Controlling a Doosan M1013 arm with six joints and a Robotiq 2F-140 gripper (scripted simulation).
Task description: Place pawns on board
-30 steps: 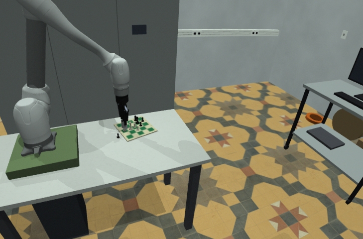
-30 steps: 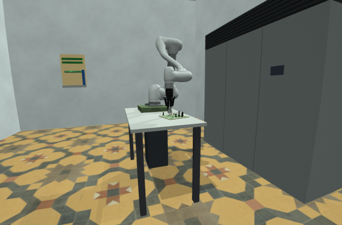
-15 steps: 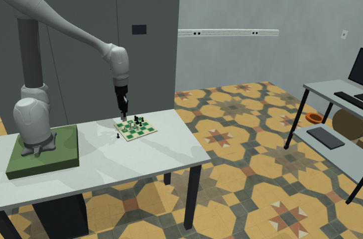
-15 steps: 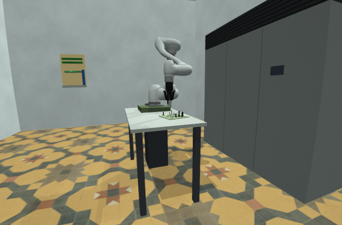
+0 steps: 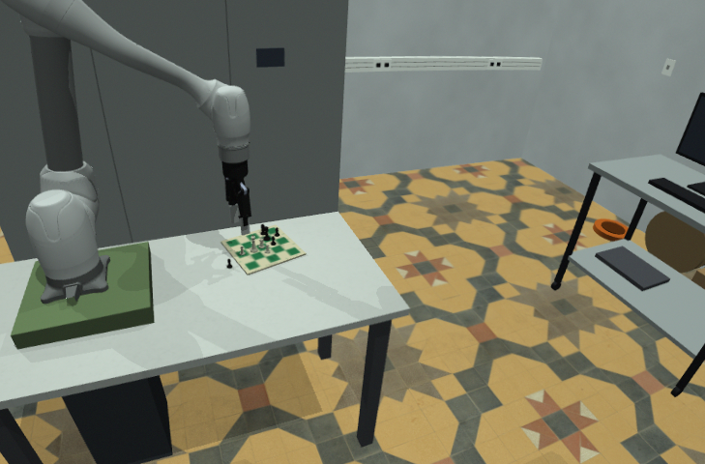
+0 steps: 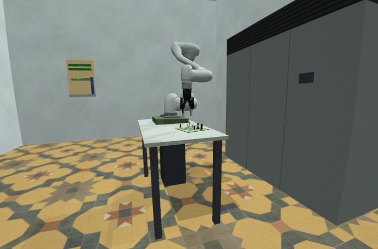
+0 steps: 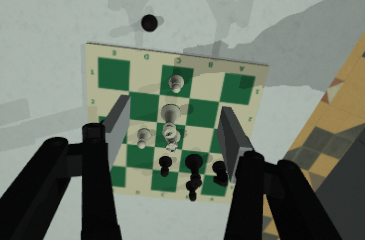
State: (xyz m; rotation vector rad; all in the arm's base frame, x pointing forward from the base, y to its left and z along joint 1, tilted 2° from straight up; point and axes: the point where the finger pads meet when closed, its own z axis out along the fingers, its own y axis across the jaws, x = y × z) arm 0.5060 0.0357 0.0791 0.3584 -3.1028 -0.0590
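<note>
The green and cream chessboard (image 5: 262,252) lies on the white table; it also shows in the exterior view (image 6: 192,128) and in the wrist view (image 7: 175,127). The white pawn (image 7: 176,82) stands upright on C1, inside its square. The black pawn (image 7: 149,22) stands on the table beside the board's row-1 edge, also seen from the top view (image 5: 229,264). My gripper (image 7: 175,115) is open and empty, hovering above the board's C column, clear of the white pawn; it also shows in the top and exterior views (image 5: 243,222) (image 6: 186,113). Its right finger hides part of the A column.
Several other white pieces (image 7: 169,125) and black pieces (image 7: 192,167) stand on rows 2 to 5. The arm's green base block (image 5: 84,292) sits at the table's left. A grey cabinet wall (image 5: 172,109) stands close behind the table.
</note>
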